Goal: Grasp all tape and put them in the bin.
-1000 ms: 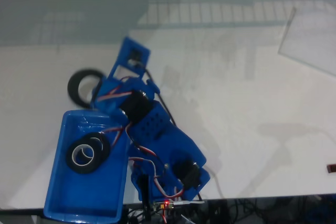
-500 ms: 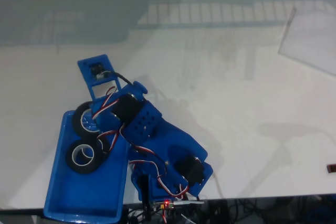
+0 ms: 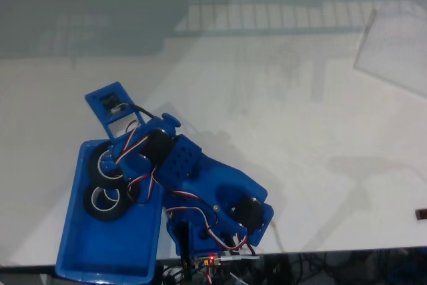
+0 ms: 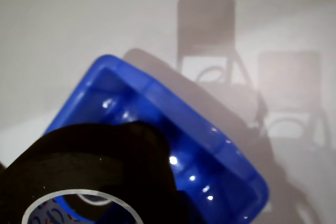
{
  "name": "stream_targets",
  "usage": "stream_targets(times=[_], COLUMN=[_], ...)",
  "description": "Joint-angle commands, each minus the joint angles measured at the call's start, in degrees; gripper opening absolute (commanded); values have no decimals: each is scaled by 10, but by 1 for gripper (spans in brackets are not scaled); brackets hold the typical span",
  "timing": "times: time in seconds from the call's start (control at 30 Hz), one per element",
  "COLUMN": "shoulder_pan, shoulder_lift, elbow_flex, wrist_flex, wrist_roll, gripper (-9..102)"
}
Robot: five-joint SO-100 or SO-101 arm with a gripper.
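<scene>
A pale, slightly glossy table (image 3: 313, 125) is seen in the fixed view, with faint reflections of window panes along its far part. To the right of the bin (image 3: 107, 251) and beyond it, the surface is bare and wide. The near edge of the table runs just behind the base of the arm (image 3: 213, 198), where cables hang down. A clear sheet (image 3: 393, 51) lies far to the right of the bin, at the picture's edge.

The bin stands at the near left corner of the table, and its long right wall is partly covered by the arm. One tape roll (image 3: 103, 201) lies flat inside the bin, in its upper half. A second tape roll (image 3: 101, 158) is seen at the top end of the bin, above the first one, half hidden under the wrist and its wires. Whether it touches the bin's floor cannot be told.

The gripper (image 3: 117, 165) is placed over this second roll, and the fingers are pressed on the roll.

In the wrist view, a black roll (image 4: 89, 166) is very close to the lens and blurred, cut off by the lower edge. The bin's corner (image 4: 210, 135) is visible behind it.
</scene>
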Motion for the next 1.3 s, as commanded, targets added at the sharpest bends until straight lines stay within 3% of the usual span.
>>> stream_targets(times=[0.0,0.23,0.57,0.8,1.07,1.27], shoulder_pan=[-15,-33,-32,-20,91,232], shoulder_lift=[-3,-20,-22,-15,-22,-18], elbow_flex=[-5,-4,-4,-4,-12,-10], wrist_flex=[-11,-12,-39,-59,-191,-376], wrist_roll=[6,0,36,47,101,230], gripper=[0,2,28,27,24,20])
